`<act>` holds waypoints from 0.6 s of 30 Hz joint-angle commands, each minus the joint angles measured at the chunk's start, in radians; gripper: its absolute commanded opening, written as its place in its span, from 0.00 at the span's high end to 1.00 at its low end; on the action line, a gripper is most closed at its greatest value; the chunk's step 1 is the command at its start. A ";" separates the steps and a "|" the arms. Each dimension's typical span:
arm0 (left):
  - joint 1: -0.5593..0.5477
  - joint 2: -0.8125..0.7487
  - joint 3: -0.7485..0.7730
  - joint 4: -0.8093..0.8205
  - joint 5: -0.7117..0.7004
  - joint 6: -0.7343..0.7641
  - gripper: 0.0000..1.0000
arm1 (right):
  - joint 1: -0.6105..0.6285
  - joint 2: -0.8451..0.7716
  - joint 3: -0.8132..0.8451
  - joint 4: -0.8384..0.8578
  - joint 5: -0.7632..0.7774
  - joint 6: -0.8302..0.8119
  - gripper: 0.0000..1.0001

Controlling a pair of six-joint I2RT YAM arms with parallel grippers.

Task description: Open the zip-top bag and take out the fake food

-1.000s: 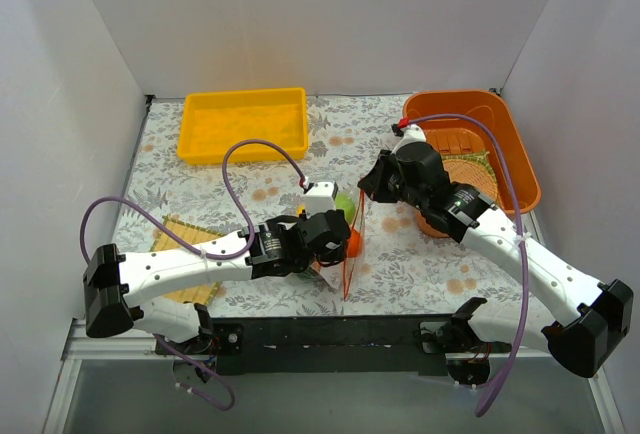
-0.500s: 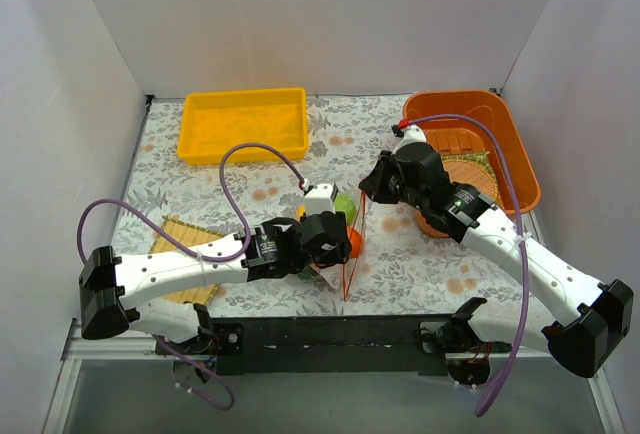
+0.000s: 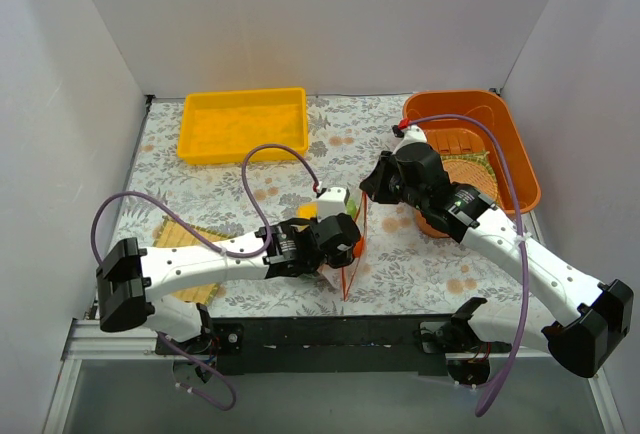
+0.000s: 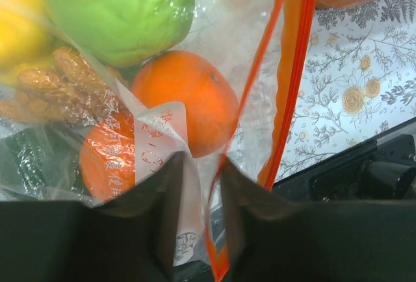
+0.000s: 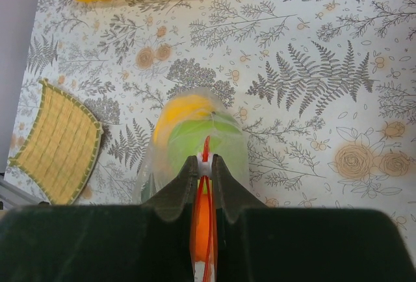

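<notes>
The zip-top bag (image 3: 350, 216) stands on edge mid-table, its orange-red zip strip (image 3: 350, 272) running toward the near edge. My right gripper (image 3: 369, 188) is shut on the strip's far end and its white slider (image 5: 205, 160). My left gripper (image 3: 338, 236) is pressed against the bag's left side. In the left wrist view its jaws (image 4: 200, 165) are closing on the clear plastic and the strip (image 4: 286, 87). The fake food is inside: a green ball (image 4: 123, 9), an orange ball (image 4: 188, 100), a yellow piece (image 4: 19, 22), a tan lumpy piece (image 4: 58, 80) and a dark green piece (image 4: 26, 158).
A yellow tray (image 3: 243, 124) stands at the back left. An orange basket (image 3: 510, 134) at the back right holds a round woven disc (image 3: 470, 169) and wooden slats (image 3: 455, 139). A woven straw mat (image 3: 180, 244) lies under my left arm.
My left arm has slid to the right, bringing its gripper closer along the bag's side. The right gripper and the zip strip have stayed in place.
</notes>
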 commanded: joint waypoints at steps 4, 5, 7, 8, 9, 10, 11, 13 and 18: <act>0.003 0.016 0.080 0.007 -0.047 0.034 1.00 | 0.008 -0.023 0.068 0.013 0.041 -0.022 0.99; 0.004 0.002 0.075 0.008 -0.046 0.030 1.00 | 0.008 -0.023 0.081 0.007 0.053 -0.030 0.99; 0.003 -0.015 0.062 0.008 -0.029 0.016 1.00 | 0.005 -0.018 0.101 -0.016 0.092 -0.053 0.99; 0.004 -0.021 0.055 0.008 -0.021 0.014 1.00 | 0.000 -0.009 0.112 -0.020 0.101 -0.060 0.99; 0.003 -0.036 0.048 0.008 -0.015 0.005 1.00 | -0.010 -0.003 0.129 -0.028 0.110 -0.073 0.99; 0.003 -0.044 0.040 0.008 -0.010 -0.001 1.00 | -0.018 0.002 0.136 -0.029 0.107 -0.077 0.99; 0.003 -0.053 0.023 0.008 -0.007 -0.007 1.00 | -0.027 0.009 0.141 -0.030 0.102 -0.082 0.99; 0.003 -0.072 0.011 0.011 -0.006 -0.019 1.00 | -0.041 0.015 0.153 -0.025 0.090 -0.094 0.94; 0.003 -0.083 0.022 0.011 -0.039 -0.036 1.00 | -0.041 0.011 0.153 -0.026 0.034 -0.107 0.59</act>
